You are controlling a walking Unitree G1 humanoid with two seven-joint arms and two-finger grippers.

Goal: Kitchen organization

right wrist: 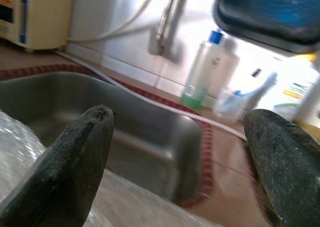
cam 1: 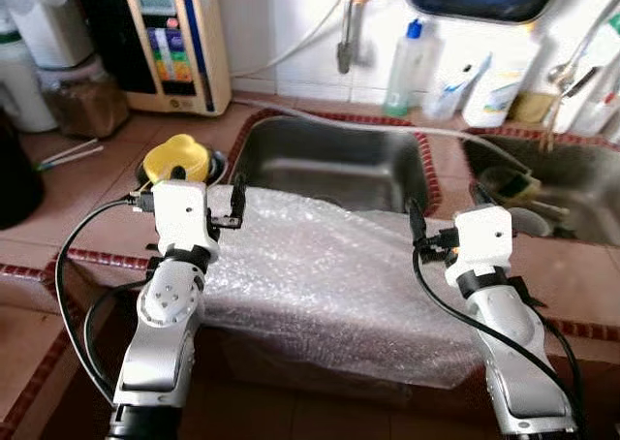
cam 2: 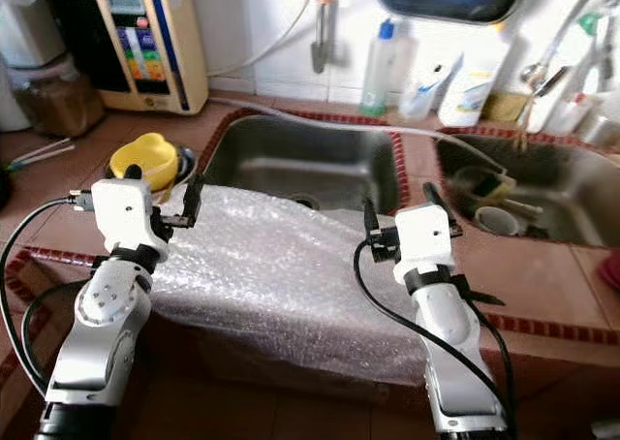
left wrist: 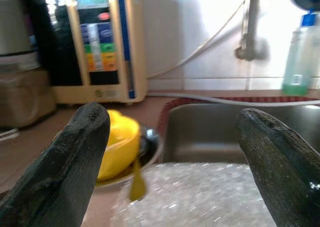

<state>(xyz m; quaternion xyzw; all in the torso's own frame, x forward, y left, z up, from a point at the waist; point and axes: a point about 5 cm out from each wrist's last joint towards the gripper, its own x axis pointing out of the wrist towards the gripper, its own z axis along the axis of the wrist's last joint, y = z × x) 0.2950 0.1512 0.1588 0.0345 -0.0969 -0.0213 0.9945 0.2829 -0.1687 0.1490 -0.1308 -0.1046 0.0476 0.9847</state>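
No text can be read: the coloured panel labels on the appliance (cam 1: pixel 176 41), upper left, are too blurred.

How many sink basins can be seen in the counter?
2: one sink basin behind the bubble wrap, between the two grippers, and a second basin to its right, holding dishes.
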